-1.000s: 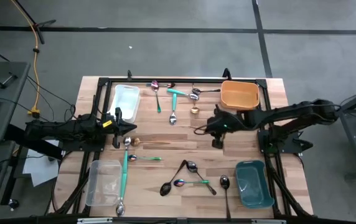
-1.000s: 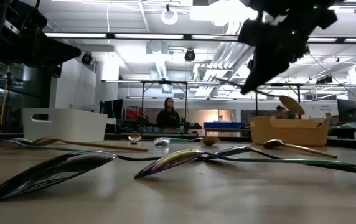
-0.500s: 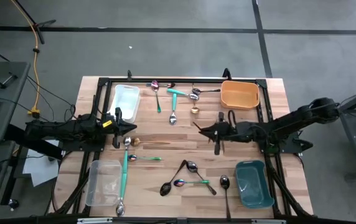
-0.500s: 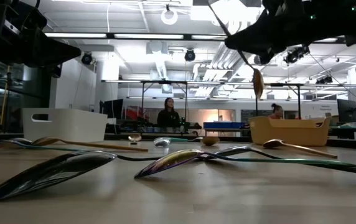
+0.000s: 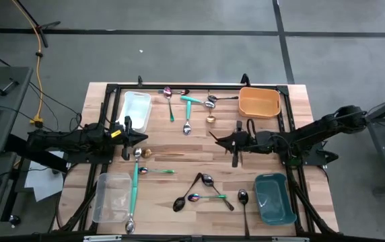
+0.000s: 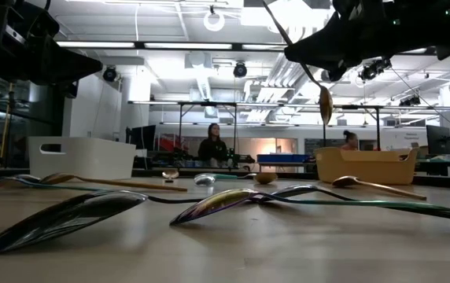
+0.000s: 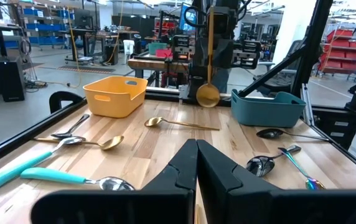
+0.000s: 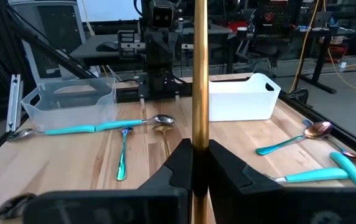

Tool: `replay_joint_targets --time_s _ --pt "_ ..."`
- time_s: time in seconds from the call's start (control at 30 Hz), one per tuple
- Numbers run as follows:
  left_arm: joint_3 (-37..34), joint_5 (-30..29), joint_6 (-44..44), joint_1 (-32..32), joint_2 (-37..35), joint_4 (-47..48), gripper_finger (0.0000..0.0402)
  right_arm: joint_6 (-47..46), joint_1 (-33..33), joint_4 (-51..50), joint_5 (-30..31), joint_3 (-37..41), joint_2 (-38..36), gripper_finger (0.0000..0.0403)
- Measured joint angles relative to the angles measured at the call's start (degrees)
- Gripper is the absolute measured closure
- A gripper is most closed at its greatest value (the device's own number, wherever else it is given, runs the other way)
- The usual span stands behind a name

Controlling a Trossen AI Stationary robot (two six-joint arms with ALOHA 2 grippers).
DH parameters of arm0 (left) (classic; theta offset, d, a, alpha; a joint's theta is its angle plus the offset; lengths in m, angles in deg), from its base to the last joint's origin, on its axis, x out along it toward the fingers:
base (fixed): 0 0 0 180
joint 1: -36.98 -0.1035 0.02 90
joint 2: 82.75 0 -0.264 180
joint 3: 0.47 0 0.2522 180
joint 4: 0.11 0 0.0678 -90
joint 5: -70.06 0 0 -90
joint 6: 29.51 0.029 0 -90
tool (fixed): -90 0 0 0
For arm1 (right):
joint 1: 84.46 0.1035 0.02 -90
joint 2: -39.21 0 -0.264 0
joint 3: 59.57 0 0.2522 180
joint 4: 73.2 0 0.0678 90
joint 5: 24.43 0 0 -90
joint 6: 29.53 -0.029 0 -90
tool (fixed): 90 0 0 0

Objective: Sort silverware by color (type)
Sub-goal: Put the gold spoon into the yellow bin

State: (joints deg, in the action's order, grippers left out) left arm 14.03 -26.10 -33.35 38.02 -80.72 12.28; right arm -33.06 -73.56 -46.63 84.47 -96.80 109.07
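Observation:
My right gripper (image 5: 235, 144) is over the table's middle right, shut on a gold spoon (image 8: 198, 74) that stands upright, its bowl (image 6: 325, 104) hanging lowest. My left gripper (image 5: 141, 138) is shut and touches nothing. It hovers at the middle left, its fingers (image 7: 196, 149) pointing toward the right arm. The other silverware lies flat on the wood: teal-handled pieces (image 5: 135, 185), black spoons (image 5: 179, 202), a rainbow spoon (image 5: 202, 197), and another gold spoon (image 7: 178, 123). My right gripper pinches the gold spoon's handle (image 8: 198, 134) between its two fingers. The fingers are level, come from the table's right and lie across the handle. A long part of the handle stands above them. The spoon is lifted clear and upright, its bowl (image 7: 207, 94) below.
There are four bins: a white one (image 5: 136, 109) far left, a clear one (image 5: 112, 196) near left, an orange one (image 5: 258, 102) far right and a teal one (image 5: 274, 197) near right. More spoons lie along the far edge (image 5: 209, 102). A gold spoon lies on the wood under the right gripper. People sit in the room beyond.
In the first half second my right gripper swung away from the orange bin, a little toward the near edge, and turned its wrist. The gold spoon went from tilted over the bin to hanging upright. Nothing has moved since.

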Motion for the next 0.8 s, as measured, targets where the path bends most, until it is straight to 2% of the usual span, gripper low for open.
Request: replay_joint_targets --time_s 0.8 --pt "-0.02 0.01 0.0 0.01 -0.01 -0.01 0.0401 1.21 0.02 -0.26 -3.01 -0.02 0.0 0.0385"
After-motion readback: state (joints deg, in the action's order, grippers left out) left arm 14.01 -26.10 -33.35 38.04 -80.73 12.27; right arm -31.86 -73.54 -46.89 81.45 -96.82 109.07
